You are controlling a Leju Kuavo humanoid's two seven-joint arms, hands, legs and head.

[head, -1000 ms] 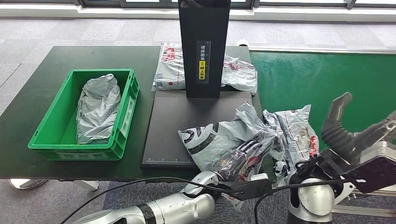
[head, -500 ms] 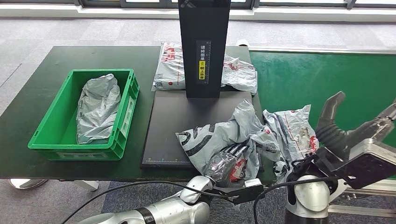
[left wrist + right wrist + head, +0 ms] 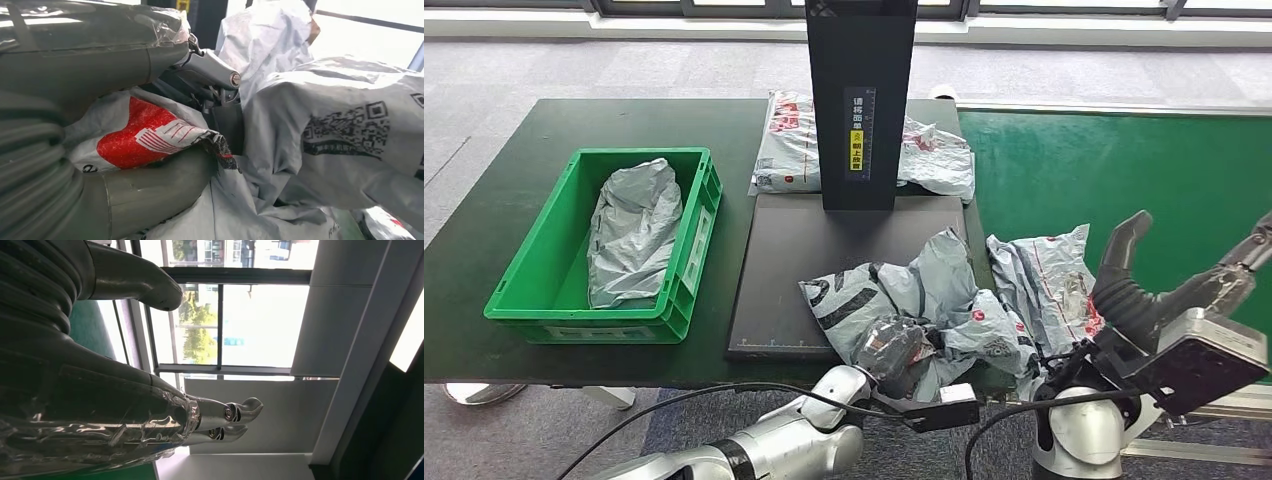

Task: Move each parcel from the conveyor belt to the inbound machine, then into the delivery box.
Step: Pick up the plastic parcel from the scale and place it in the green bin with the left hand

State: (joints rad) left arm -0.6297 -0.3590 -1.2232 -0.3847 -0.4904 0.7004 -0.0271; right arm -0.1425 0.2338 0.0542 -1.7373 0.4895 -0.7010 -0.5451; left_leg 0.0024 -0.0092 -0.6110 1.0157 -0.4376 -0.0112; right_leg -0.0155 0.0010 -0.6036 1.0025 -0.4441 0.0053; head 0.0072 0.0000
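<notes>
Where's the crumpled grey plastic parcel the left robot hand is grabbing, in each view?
Head view: crumpled grey plastic parcel at lower centre, straddling the black scanner plate's near right corner, left robot hand gripping its near edge.
Left wrist view: parcel covers the middle and right; its red-printed fold is pinched by the hand.
Right wrist view: not in it.
Shared landmark: the parcel's red print.

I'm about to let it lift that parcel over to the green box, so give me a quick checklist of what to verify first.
1. Left hand grips the grey parcel: ok, fingers bunch the plastic.
2. Grip takes one parcel alone: cannot tell, the neighbouring parcel touches it.
3. Right hand free and clear of the parcels: ok, open above the belt.
4. Green box has room: ok, one bag inside.
5. Parcel lies on the scanner plate: ok, partly over its front corner.
</notes>
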